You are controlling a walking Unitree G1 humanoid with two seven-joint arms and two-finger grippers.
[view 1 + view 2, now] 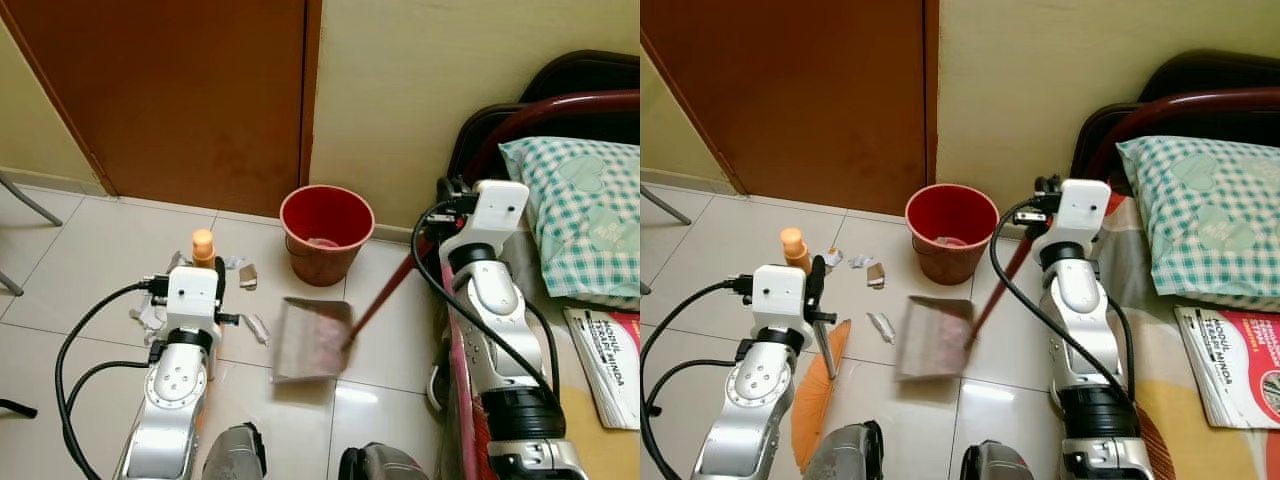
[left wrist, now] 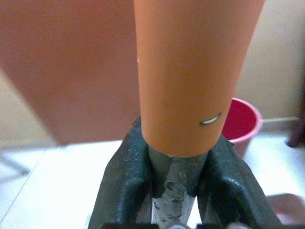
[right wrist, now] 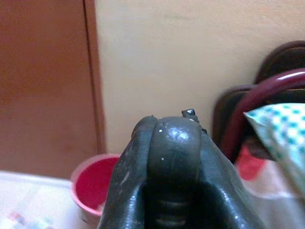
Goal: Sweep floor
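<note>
you look down on a pale tiled floor (image 1: 90, 260) by a brown door (image 1: 190, 90), with a red bucket (image 1: 326, 232) at the wall. your left gripper (image 2: 178, 176) has its jaws clamped on the orange broom (image 1: 812, 395) handle, the bristles resting on the tiles. your right gripper (image 3: 174, 157) has its jaws closed on the dustpan (image 1: 312, 340) handle, and the pan sits just before the bucket. paper scraps (image 1: 880, 326) lie between broom and pan. a bed (image 1: 1200, 300) stands to your right.

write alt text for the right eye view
The right claw holds a long-handled dustpan on the tiled floor before a red bucket. The left claw grips an orange broom, with paper scraps nearby.
</note>
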